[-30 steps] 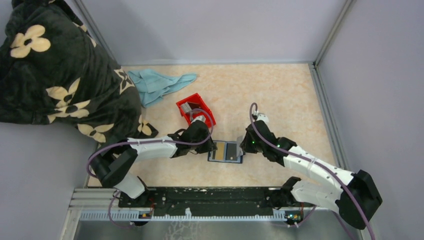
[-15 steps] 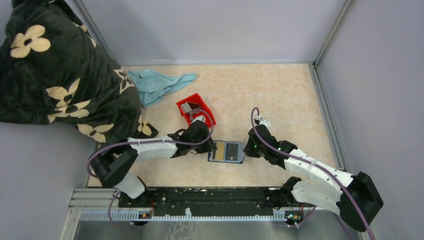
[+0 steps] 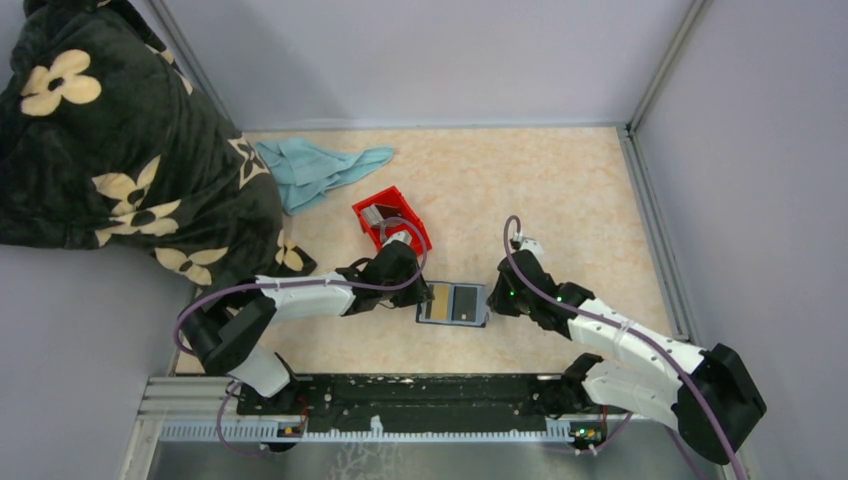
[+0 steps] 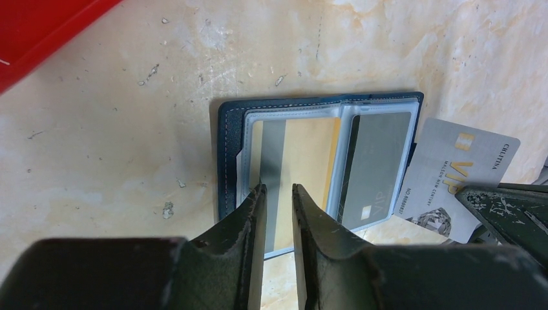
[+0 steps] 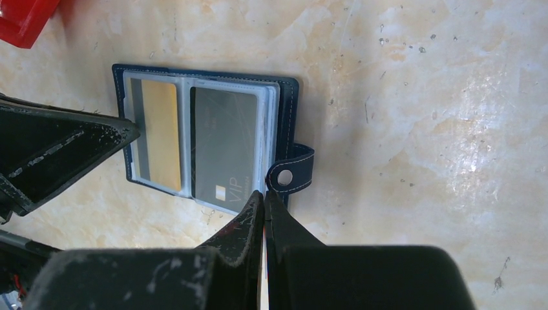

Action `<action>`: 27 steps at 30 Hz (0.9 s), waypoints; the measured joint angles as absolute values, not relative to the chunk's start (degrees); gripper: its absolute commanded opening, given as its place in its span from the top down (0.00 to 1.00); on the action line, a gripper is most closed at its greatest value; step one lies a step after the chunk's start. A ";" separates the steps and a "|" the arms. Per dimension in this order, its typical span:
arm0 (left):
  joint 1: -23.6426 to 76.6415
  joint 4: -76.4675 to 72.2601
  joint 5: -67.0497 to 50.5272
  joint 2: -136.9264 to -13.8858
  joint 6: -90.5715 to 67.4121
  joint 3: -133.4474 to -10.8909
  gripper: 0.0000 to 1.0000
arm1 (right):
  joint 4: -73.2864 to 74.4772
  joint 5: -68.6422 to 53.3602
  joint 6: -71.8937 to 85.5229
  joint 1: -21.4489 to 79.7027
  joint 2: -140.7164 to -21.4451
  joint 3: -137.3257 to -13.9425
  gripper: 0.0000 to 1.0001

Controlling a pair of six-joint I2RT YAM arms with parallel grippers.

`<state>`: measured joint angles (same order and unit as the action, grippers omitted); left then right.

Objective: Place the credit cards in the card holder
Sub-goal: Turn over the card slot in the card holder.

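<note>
The card holder [image 3: 452, 303] lies open on the table, a navy wallet [image 4: 226, 155] with clear sleeves. A tan card [image 4: 304, 168] sits in its left sleeve and a dark grey card [image 4: 375, 161] in its right sleeve. My left gripper [image 4: 276, 187] is narrowly open and empty, its tips over the wallet's left edge on the tan card side. My right gripper [image 5: 265, 194] is shut on a greyish-white credit card [image 4: 462, 171], held edge-on beside the wallet's snap tab [image 5: 291, 171].
A red bin [image 3: 392, 222] with cards in it stands just behind the left gripper. A blue cloth [image 3: 320, 168] lies at the back left. A dark flowered blanket [image 3: 110, 140] fills the left side. Walls enclose the table.
My right gripper moved a little to the right and nearer with its card, then slowed almost to a stop. The left arm and the wallet have hardly moved.
</note>
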<state>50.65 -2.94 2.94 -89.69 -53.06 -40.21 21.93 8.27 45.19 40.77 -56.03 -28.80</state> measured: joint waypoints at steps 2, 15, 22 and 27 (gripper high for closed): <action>50.65 -2.96 2.92 -89.69 -53.06 -40.21 0.73 | 21.71 7.97 45.19 40.62 -56.10 -28.75 1.00; 51.03 -4.91 2.57 -90.43 -54.22 -39.90 0.74 | 17.93 5.74 45.52 38.72 -56.40 -26.11 1.00; 51.40 -5.98 2.55 -91.00 -55.48 -39.92 0.74 | 17.54 5.61 45.41 37.60 -55.44 -25.61 1.00; 51.66 -6.35 2.55 -91.26 -55.86 -39.94 0.74 | 15.86 4.43 45.74 36.45 -54.89 -23.68 1.00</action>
